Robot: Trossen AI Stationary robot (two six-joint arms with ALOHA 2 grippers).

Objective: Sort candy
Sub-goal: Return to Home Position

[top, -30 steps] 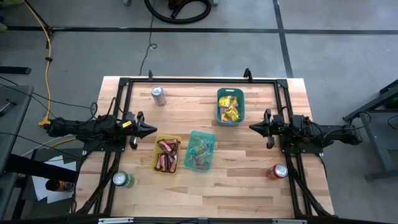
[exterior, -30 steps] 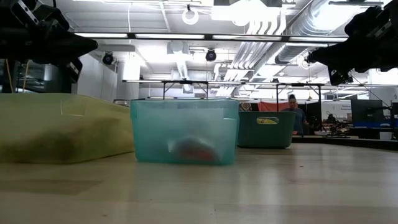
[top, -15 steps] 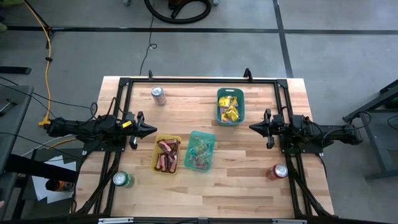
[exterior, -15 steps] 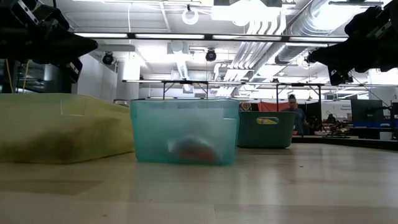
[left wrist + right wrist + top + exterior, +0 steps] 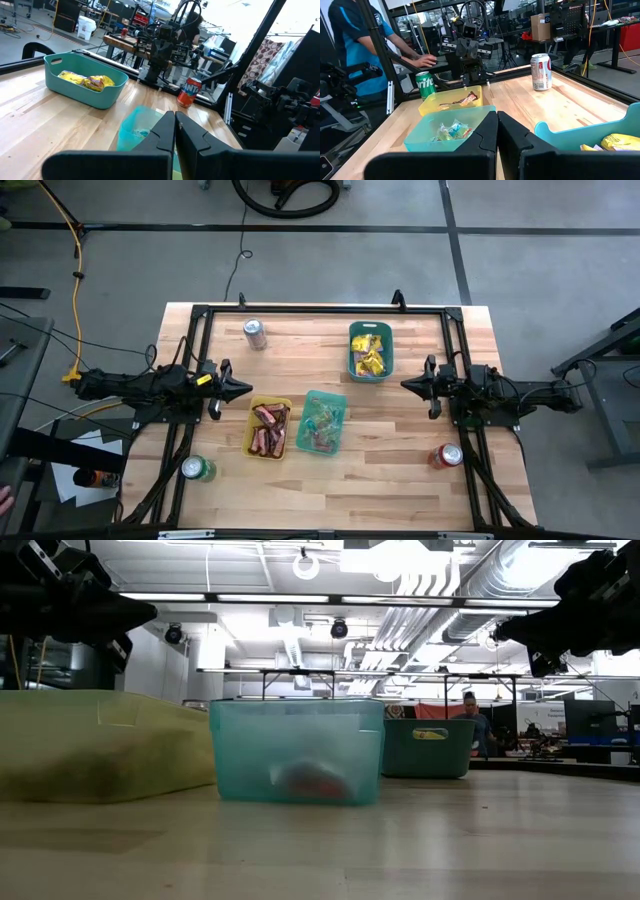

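Over the left side of the worktop [image 5: 400,480]: left hand [image 5: 246,388], lifted clear of the wood, fingers [image 5: 165,132] pressed flat together, nothing held. Aimed toward the middle, tip just beside the far corner of the yellow tray [image 5: 248,430]. Directly opposite, over the right side: right hand [image 5: 404,385], likewise raised, fingers [image 5: 487,132] closed against each other, empty, aimed back at its partner.

Between the two hands, three trays holding the candy. In the yellow tray, dark red-brown bars [image 5: 269,432]. Just beside it on the right, a pale teal tray [image 5: 325,393], turned slightly askew, with tiny pale pieces [image 5: 322,427] in pink, blue and green. Farther back and nearer the right hand, a deeper teal tray [image 5: 351,350] with bright yellow packets [image 5: 371,357].

Farther out, three upright drink cans, well apart: silver can [image 5: 255,333] near the far left corner, green can [image 5: 196,469] near the front left, orange can [image 5: 446,456] at the front right, beside the right arm's base.

Beyond the worktop's left edge, in the right wrist view: a person in a blue top [image 5: 350,50], one hand resting on the dark side table there.
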